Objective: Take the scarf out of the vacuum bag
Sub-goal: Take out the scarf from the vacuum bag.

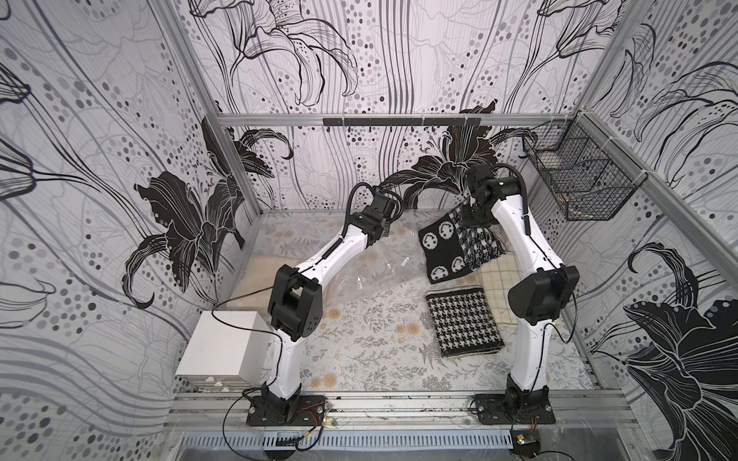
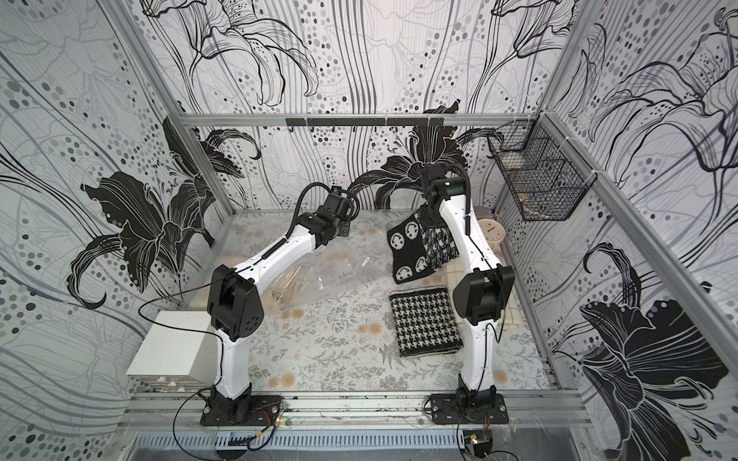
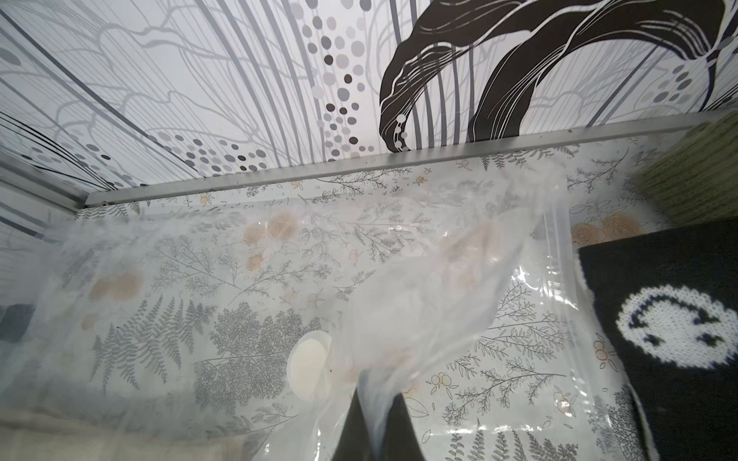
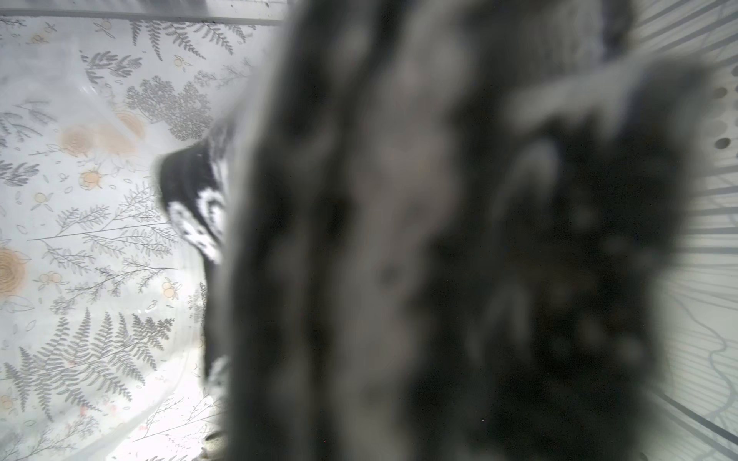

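The clear vacuum bag (image 1: 359, 271) (image 2: 331, 267) lies crinkled on the floral table. My left gripper (image 3: 377, 403) (image 1: 382, 233) is shut on a fold of its plastic, lifting it. Its round white valve disc (image 3: 309, 365) shows beside the dark fingers (image 3: 351, 431). The scarf (image 1: 451, 243) (image 2: 411, 247) (image 3: 671, 331), black-and-white knit with round faces and houndstooth, hangs tilted from my right gripper (image 1: 475, 213), which is shut on its far upper corner. Its lower end rests by the bag's zip edge (image 3: 559, 271). Blurred scarf (image 4: 399, 239) fills the right wrist view and hides the jaws.
A folded houndstooth textile (image 1: 463, 323) lies near the right arm, with a cream checked cloth (image 1: 499, 275) behind it. A beige cloth (image 1: 255, 275) and a white box (image 1: 223, 347) are at the left. A wire basket (image 1: 579, 175) hangs on the right wall, with a clock (image 2: 492, 230) below it.
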Action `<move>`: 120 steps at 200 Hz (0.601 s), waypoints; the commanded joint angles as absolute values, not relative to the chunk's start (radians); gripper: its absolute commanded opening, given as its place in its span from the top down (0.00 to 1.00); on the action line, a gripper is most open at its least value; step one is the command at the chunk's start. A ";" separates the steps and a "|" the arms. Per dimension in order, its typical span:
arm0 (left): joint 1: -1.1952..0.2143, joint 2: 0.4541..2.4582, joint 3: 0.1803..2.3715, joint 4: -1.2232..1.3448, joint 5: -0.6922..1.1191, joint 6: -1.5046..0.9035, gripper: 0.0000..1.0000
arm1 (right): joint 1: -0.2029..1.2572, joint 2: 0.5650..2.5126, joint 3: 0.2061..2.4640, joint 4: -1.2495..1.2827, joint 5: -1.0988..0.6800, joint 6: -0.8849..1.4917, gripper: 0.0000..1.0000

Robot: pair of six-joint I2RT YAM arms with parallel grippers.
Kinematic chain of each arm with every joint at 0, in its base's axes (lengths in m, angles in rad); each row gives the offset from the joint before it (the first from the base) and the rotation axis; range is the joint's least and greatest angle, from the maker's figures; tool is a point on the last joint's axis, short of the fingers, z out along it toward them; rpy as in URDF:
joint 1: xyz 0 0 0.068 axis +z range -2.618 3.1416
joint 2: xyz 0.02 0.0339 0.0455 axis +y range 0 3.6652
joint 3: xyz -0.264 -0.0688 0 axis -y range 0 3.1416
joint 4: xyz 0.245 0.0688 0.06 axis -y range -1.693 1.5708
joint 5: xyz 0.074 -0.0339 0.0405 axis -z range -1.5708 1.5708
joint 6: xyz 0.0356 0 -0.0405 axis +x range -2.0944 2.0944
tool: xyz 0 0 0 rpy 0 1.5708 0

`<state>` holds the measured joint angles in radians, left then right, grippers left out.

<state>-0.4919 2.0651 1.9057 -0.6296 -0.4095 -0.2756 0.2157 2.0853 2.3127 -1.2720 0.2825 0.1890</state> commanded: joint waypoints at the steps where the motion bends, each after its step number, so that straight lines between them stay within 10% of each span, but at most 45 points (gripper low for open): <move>1: -0.485 2.076 1.948 -0.626 -0.436 -0.255 1.00 | 0.214 2.031 2.347 -1.287 0.327 0.161 1.00; 120: -0.477 1.837 2.013 -0.612 -0.416 -0.209 1.00 | 0.216 2.092 2.281 -1.208 0.131 0.195 1.00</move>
<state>-0.4854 1.8839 1.9804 -0.6510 -0.4038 -0.2413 0.2146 2.0857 2.3024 -1.2446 0.2085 0.1867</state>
